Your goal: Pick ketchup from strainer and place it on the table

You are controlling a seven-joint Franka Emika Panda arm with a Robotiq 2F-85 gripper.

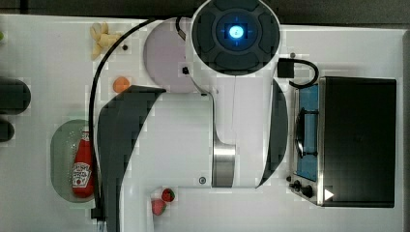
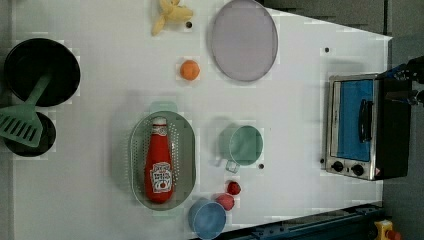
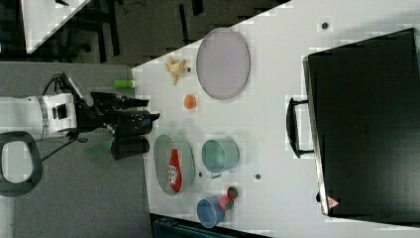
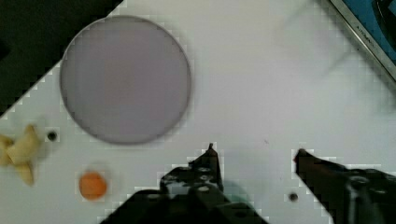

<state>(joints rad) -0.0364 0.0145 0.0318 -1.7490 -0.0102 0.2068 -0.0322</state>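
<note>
Your gripper [image 4: 254, 151] hung empty, fingers apart, well off the strainer [image 2: 186, 150]; the ketchup [image 2: 159, 162] lay flat inside, so a shallow pinch risked slipping on the rounded bottle

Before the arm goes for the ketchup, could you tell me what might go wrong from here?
1. The red ketchup squeeze bottle lies flat, nearly filling the pale green oval plastic strainer; the open gripper could catch the walls or lift the strainer too.
2. The round green cup, blue cup and red strawberries stand nearby on the white table, leaving limited room on that side to place it.
</note>
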